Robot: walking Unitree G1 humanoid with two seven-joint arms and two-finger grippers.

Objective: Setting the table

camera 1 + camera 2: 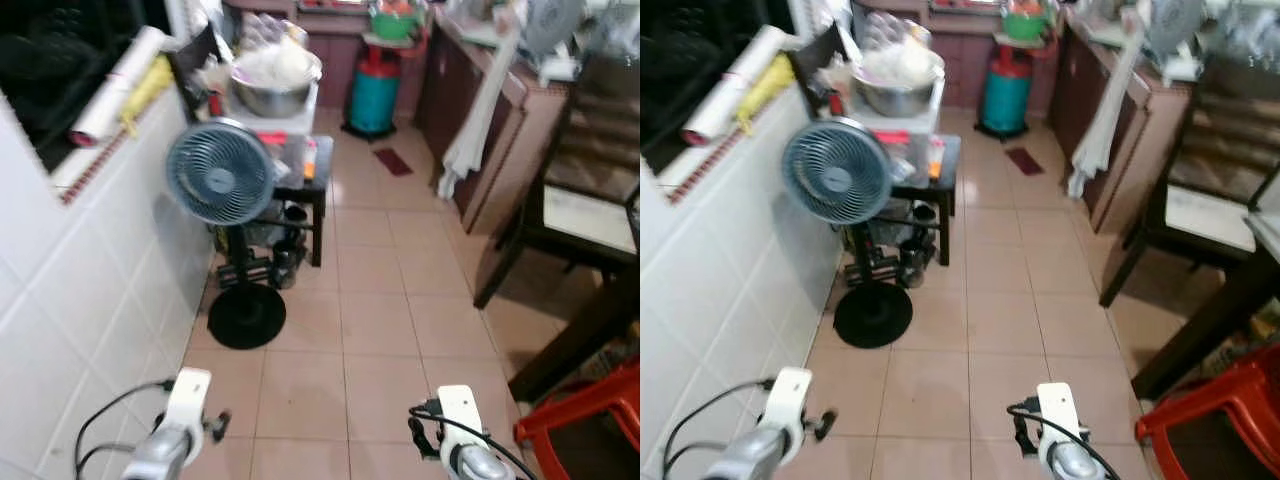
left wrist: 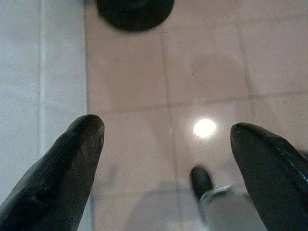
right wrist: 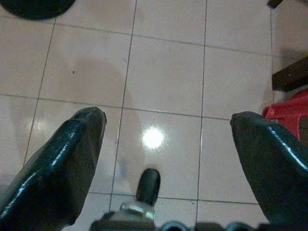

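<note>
Left gripper [image 2: 166, 134] wide, empty over floor tiles [image 1: 375, 330] | right gripper [image 3: 168, 127] wide, empty — arms low | dark table [image 1: 590, 320] at floor's right edge, beside red chair [image 1: 585, 410] | tableware not identifiable | advice: turn right — skirt standing fan [image 1: 220, 175].

A fan [image 1: 220, 172] stands left before a small table [image 1: 303, 190], chair [image 1: 580, 215] right.

I stand in a narrow home kitchen: pink tile floor [image 1: 370, 330], white tiled wall [image 1: 90, 330], a gas cylinder [image 1: 374, 92], a big metal bowl [image 1: 272, 92] on a crowded stand, 1 pedestal fan [image 1: 220, 172], dark cabinets [image 1: 480, 130].
</note>
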